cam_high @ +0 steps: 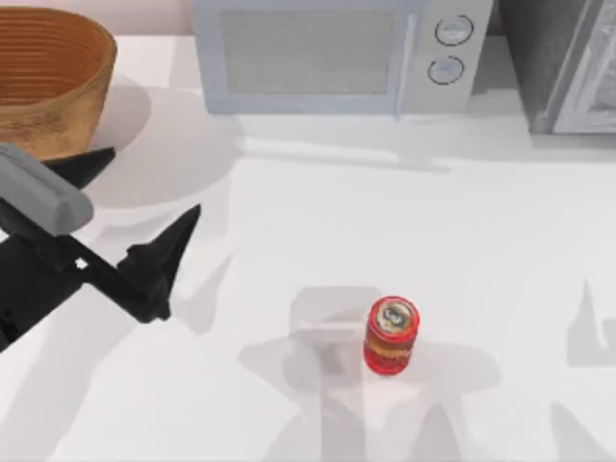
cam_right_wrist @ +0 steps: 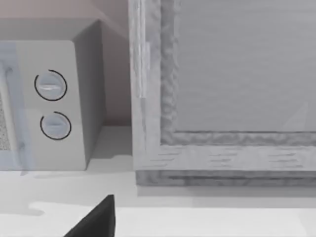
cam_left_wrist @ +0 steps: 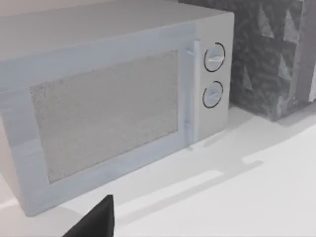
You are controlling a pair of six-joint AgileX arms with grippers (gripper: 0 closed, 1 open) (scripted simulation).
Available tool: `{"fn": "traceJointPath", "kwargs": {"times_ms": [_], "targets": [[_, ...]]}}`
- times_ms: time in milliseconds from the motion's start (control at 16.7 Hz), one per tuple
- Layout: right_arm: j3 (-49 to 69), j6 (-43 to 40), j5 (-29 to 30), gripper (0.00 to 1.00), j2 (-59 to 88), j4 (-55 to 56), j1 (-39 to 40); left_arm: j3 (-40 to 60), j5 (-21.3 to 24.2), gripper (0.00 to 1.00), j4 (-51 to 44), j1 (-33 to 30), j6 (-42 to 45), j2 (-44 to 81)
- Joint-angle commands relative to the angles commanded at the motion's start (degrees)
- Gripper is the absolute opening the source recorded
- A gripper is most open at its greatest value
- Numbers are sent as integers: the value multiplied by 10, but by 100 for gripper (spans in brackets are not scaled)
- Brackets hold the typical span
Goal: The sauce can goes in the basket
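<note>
Standing upright on the white table (cam_high: pixel 289 212), the small red cylindrical sauce can (cam_high: pixel 391 336) with yellow-orange band sits at 5 o'clock from centre, untouched. The large brown woven wicker basket (cam_high: pixel 48 82) occupies the 10 o'clock corner, well apart from it. The left gripper (cam_high: pixel 144 217) hovers at 9 o'clock, fingers spread, holding nothing. Both wrist views add the grey microwave (cam_left_wrist: pixel 113 103) dials, and the left one a dark textured cabinet (cam_right_wrist: pixel 222 89) behind.
</note>
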Motion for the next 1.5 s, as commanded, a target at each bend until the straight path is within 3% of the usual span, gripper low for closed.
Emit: {"fn": "traceJointPath", "kwargs": {"times_ms": [480, 780, 1080, 1500], "targets": [[0, 0, 0, 100, 0, 0, 0, 97, 184, 100, 306, -95, 35, 443], [0, 0, 0, 100, 0, 0, 0, 140, 266, 100, 442, -137, 50, 638], [0, 0, 0, 100, 0, 0, 0, 156, 296, 100, 492, -152, 56, 711], [0, 0, 0, 100, 0, 0, 0, 173, 279, 100, 483, -169, 51, 715]]}}
